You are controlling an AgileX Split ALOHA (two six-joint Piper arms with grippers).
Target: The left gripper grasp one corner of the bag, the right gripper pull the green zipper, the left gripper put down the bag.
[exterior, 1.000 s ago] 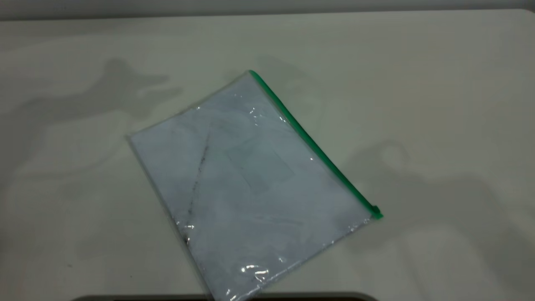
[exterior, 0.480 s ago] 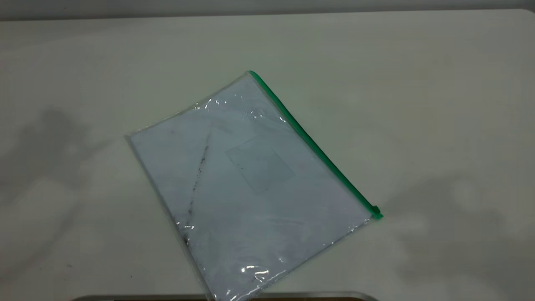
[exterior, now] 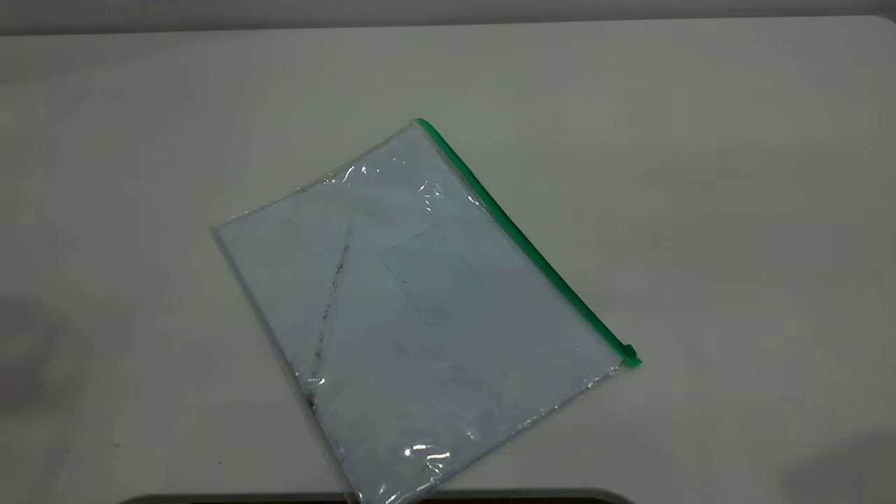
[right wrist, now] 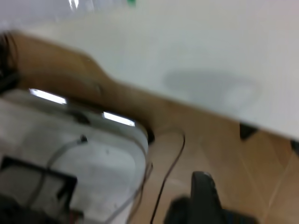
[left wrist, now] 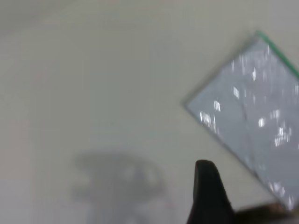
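The large flat clear plastic bag (exterior: 420, 315) with white paper showing through lies flat on the pale off-white tabletop (exterior: 700, 175), turned on the diagonal near the middle of the exterior view. A dark smudge line (exterior: 332, 301) runs down its face. The narrow bright green zipper (exterior: 525, 241) follows the long edge that faces 2 o'clock, running from the bag's far corner at about 12 o'clock down to the corner at about 4 o'clock, where the small green slider tab (exterior: 628, 354) sits at the very end of the strip. The corner at 6 o'clock reaches the near edge of the tabletop, just beside a dark rounded rim (exterior: 525, 495) along the bottom of that view. Neither of my arms appears in the exterior view. From my left wrist camera I see one black finger of my left gripper (left wrist: 208, 191) above bare tabletop, well apart from the bag (left wrist: 247, 112), whose nearest corner and a sliver of the green zipper (left wrist: 275, 51) lie farther off; it holds nothing, but with only that one finger in view I cannot tell whether it is open or closed. From my right wrist camera one black finger of my right gripper (right wrist: 203, 196) shows over a tan floor (right wrist: 224, 144) beyond the tabletop's edge, beside a white and grey piece of equipment (right wrist: 79, 158) with a thin dark cable (right wrist: 170, 172); it is off the tabletop, far from the bag, gripping nothing, and again I cannot tell how wide it stands.
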